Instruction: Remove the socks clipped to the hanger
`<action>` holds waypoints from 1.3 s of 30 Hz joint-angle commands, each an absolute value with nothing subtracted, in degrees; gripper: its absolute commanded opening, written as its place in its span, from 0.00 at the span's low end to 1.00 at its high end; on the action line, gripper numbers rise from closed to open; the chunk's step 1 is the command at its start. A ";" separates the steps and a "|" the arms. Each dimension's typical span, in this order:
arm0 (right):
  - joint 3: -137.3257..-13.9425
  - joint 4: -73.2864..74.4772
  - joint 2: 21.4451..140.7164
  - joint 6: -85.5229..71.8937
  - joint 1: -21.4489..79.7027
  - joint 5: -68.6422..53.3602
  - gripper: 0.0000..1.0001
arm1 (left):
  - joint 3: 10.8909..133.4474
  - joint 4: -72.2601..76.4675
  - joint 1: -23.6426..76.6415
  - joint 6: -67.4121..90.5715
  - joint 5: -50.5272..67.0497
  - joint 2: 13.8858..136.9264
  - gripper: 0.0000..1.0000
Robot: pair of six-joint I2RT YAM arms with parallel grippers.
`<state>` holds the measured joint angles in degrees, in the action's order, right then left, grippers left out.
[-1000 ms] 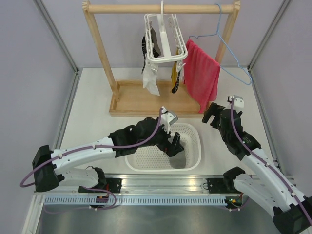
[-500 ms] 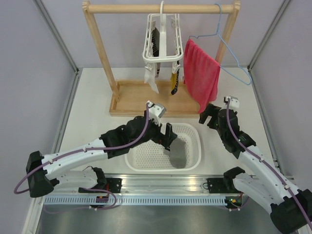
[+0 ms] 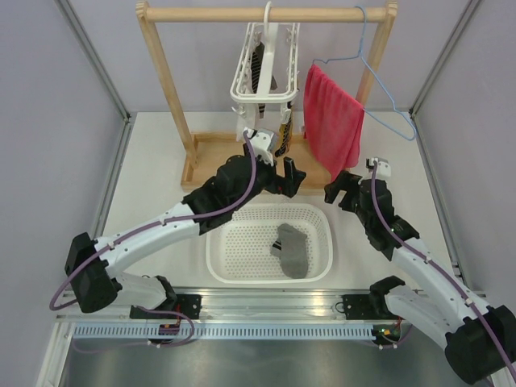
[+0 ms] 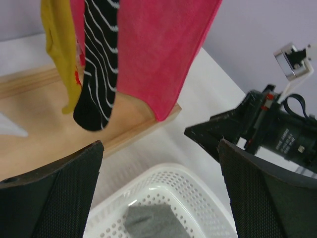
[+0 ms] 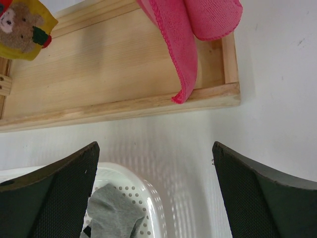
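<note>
White tabletop (image 3: 153,169) under the rack (image 3: 165,81): socks (image 4: 58,49) dangle clipped beneath the hanger (image 3: 262,93), and the left hand (image 3: 280,168), gaping wide and empty below the hanger, should pinch the striped sock (image 4: 99,74) high up, close under the hanger, then tug straight down.

Striped sock (image 4: 99,64) and yellow sock (image 4: 58,49) hang from white hanger (image 3: 270,52).

a lab test cell; plain grey walls (image 3: 48,121); aluminium rail (image 3: 266,310) bolting arms
</note>
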<state>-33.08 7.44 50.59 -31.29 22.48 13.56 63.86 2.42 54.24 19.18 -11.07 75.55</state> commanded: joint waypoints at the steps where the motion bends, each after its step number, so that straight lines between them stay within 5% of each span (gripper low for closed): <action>1: -32.96 4.66 49.48 -30.85 21.97 11.95 0.98 | 68.02 8.43 53.09 15.56 -15.98 77.60 1.00; 19: -34.45 2.20 49.83 -28.83 19.16 6.59 0.98 | 72.07 16.35 50.89 10.55 -21.27 87.09 0.97; 25: -34.81 1.67 50.36 -28.13 18.81 5.45 0.98 | 74.44 16.79 50.01 10.28 -18.99 89.64 0.50; 26: -34.89 1.41 50.54 -28.04 18.72 5.45 0.98 | 74.79 16.79 50.01 10.11 -18.81 90.08 0.33; 29: -34.80 1.23 51.06 -27.69 18.55 4.84 0.98 | 75.15 16.87 50.01 9.93 -18.63 90.53 0.03; 39: -34.89 0.44 51.77 -27.07 18.19 2.64 0.98 | 69.35 16.70 50.01 11.42 -16.01 84.12 0.02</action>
